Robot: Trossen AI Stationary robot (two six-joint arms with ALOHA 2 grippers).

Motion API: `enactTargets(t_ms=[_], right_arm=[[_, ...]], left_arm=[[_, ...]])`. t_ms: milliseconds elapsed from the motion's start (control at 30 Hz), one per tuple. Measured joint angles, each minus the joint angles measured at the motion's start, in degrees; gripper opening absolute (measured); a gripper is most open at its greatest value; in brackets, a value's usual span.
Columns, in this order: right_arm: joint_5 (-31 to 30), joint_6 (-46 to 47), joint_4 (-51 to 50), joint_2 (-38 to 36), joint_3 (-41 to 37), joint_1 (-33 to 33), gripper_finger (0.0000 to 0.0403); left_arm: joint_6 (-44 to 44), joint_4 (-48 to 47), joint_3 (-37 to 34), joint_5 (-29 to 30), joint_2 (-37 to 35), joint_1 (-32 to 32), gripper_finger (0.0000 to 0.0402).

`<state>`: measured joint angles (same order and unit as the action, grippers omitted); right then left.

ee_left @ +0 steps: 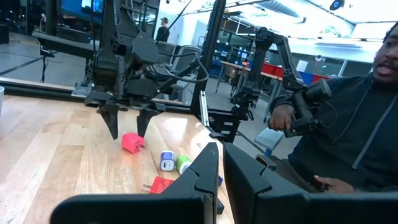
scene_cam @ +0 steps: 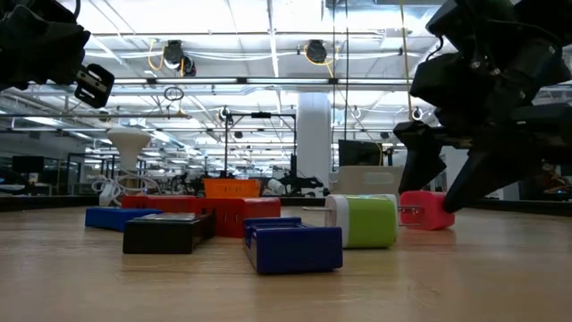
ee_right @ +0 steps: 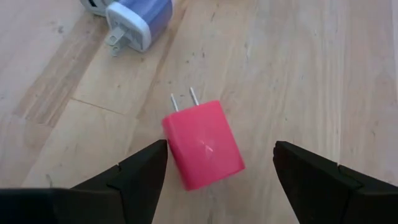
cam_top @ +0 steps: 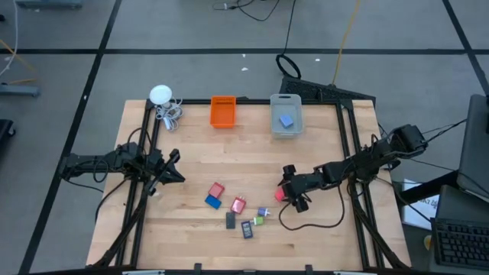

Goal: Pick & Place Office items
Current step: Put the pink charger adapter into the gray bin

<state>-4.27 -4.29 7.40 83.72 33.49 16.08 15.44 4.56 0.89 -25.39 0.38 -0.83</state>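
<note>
From above, the pink charger [cam_top: 280, 194] is mostly hidden under the right gripper [cam_top: 293, 195]; a loose cluster of small office items [cam_top: 233, 208] is seen just off to its side. At table level, the charger's far side is blocked by the spread fingers [scene_cam: 427, 170]. In the right wrist view it's seen between the open fingers, untouched. The left gripper [ee_left: 219, 163] is seen closed, well away.

A robotics lab or open industrial workspace. A wooden desk [cam_top: 252, 164] in a black metal frame stands on a grey floor [cam_top: 183, 69] marked with dark tape lines; beyond it lie rows of ceiling lights [scene_cam: 268, 36], exposed ducts, monitors, further robot arms [ee_left: 273, 62], and a seated person [ee_left: 348, 130].
</note>
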Motion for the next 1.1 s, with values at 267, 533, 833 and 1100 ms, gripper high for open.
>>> enactTargets(t_ms=[267, 533, 833, 1100], right_arm=[[3.0, 1.3, 2.2, 0.0, -0.9, 0.0, 0.0272], [3.0, 2.1, 3.9, 0.3, -0.9, 0.1, 0.0261], [2.9, 2.1, 6.4, 5.1, -1.0, 0.1, 0.026], [2.9, 2.0, 6.2, 5.1, -1.0, 0.1, 0.0259]], left_arm=[[0.0, 0.0, 0.0, 0.0, 0.0, 0.0, 0.0024], [0.0, 0.0, 0.0, 0.0, 0.0, 0.0, 0.0024], [0.0, 0.0, 0.0, 0.0, 0.0, 0.0, 0.0024], [0.0, 0.0, 0.0, 0.0, 0.0, 0.0, 0.0024]])
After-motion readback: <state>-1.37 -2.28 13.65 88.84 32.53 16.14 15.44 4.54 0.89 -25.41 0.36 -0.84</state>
